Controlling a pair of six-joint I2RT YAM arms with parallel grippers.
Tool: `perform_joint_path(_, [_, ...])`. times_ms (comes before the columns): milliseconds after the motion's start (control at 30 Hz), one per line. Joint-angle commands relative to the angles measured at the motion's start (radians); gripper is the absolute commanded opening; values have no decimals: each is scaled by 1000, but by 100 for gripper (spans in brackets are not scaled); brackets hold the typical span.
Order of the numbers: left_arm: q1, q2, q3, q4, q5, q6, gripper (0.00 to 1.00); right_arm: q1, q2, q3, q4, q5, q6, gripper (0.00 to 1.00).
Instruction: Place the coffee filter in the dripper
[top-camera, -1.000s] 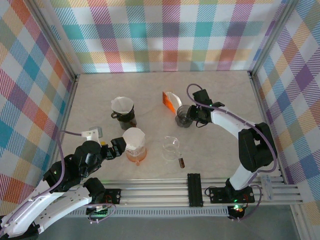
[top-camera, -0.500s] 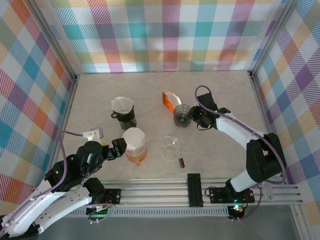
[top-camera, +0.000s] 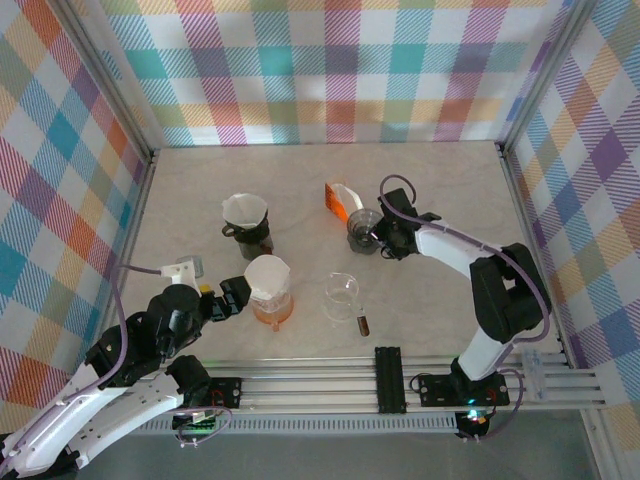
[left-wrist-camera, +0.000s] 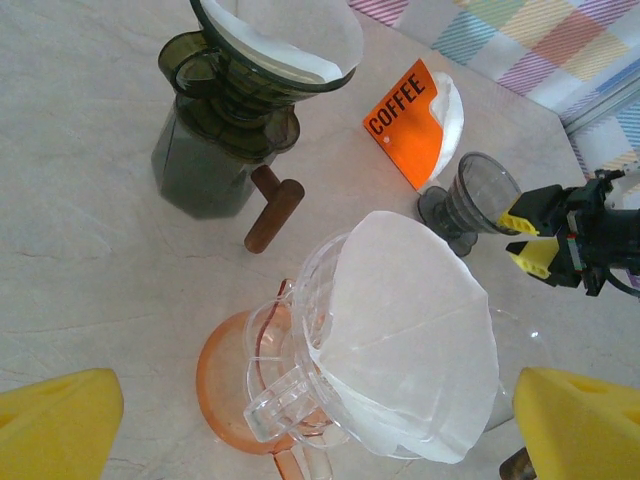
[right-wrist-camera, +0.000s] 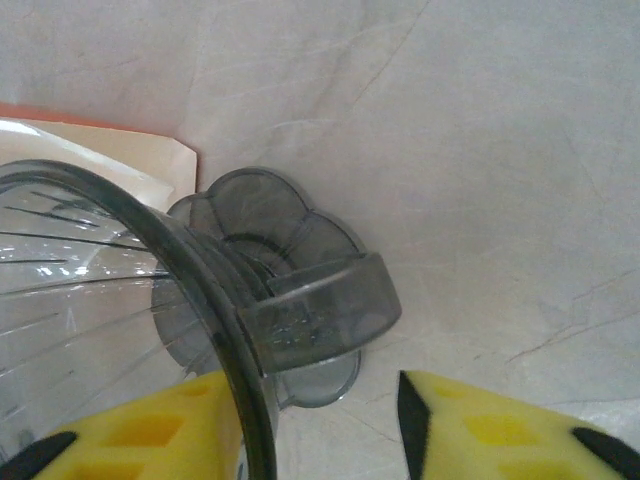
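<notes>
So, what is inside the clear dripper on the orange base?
A white paper filter sits in the clear dripper, rising past its rim; anything under the paper is hidden.

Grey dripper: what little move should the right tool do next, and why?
Probably close the right tool gently on the handle of the grey dripper. Its yellow pads sit either side of that handle with a gap showing, and the dripper looks empty, so steadying it comes first.

In the right wrist view the grey dripper (right-wrist-camera: 260, 225) runs off the left edge and hides most of the orange filter pack (right-wrist-camera: 100, 140). The right claw (right-wrist-camera: 320, 420) has its pads (right-wrist-camera: 490, 430) clipped by the bottom edge; whether they touch the handle (right-wrist-camera: 320, 310) is unclear.
</notes>
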Motion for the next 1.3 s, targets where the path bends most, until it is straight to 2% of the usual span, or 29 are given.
perform_joint_path(0, [11, -11, -2, -14, -21, 7, 100, 6, 3, 28, -7, 19, 7, 38])
perform_joint_path(233, [11, -13, -1, -13, -22, 8, 100, 4, -8, 29, -20, 17, -40, 18])
perform_joint_path(533, [11, -7, 4, -20, -13, 8, 100, -11, -63, 8, -31, -4, -135, 1])
perform_joint_path(767, [10, 8, 14, -19, -15, 9, 100, -50, -169, -52, -68, -54, -274, 0])
perform_joint_path(1000, [12, 44, 29, -27, -17, 18, 100, -73, -320, -90, -146, -121, -476, 0])
perform_joint_path(1267, [11, 48, 35, -26, -24, 13, 100, -75, -442, -18, -285, -358, -655, 0])
